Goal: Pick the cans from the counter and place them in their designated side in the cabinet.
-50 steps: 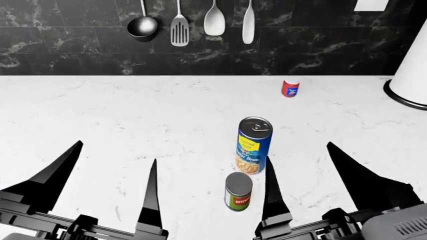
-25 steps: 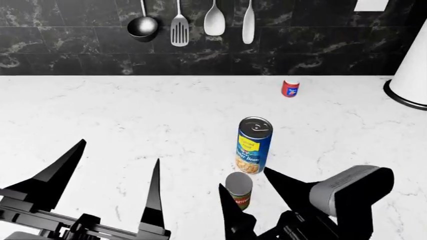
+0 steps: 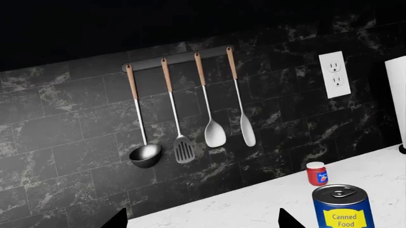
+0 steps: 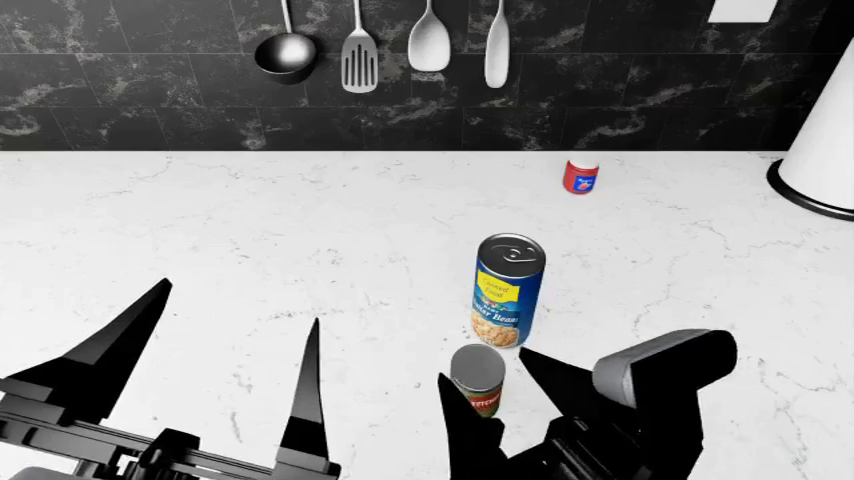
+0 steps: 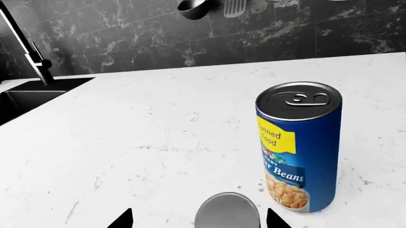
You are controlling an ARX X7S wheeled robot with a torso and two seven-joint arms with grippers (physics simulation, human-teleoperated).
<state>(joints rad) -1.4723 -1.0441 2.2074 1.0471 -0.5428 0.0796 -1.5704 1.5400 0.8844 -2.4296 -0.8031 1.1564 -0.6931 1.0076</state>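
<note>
Tall can (image 4: 509, 291): blue, yellow label reading "Canned Food", picture of beans lower down, silver pull-tab lid; upright, right of centre.
Short can (image 4: 477, 380): green with red label, plain metal top; upright, just nearer than the tall one, apart from it.
Tiny can (image 4: 579, 176): red, blue label, white top; upright, far side by the wall.
Worktop (image 4: 240, 240): white marble, faint grey veins; carries all three cans.

A ladle (image 3: 145, 156), slotted spatula (image 3: 184, 151), spoon (image 3: 215, 134) and flat spatula (image 3: 248, 134) hang in a row from a rail (image 3: 178, 59) on the black marble wall (image 4: 160, 90). A white outlet (image 3: 334, 75) sits to their right. Far right stands a paper-towel roll (image 4: 827, 150); far left, a black sink (image 5: 32, 97) with its faucet (image 5: 25, 50).
</note>
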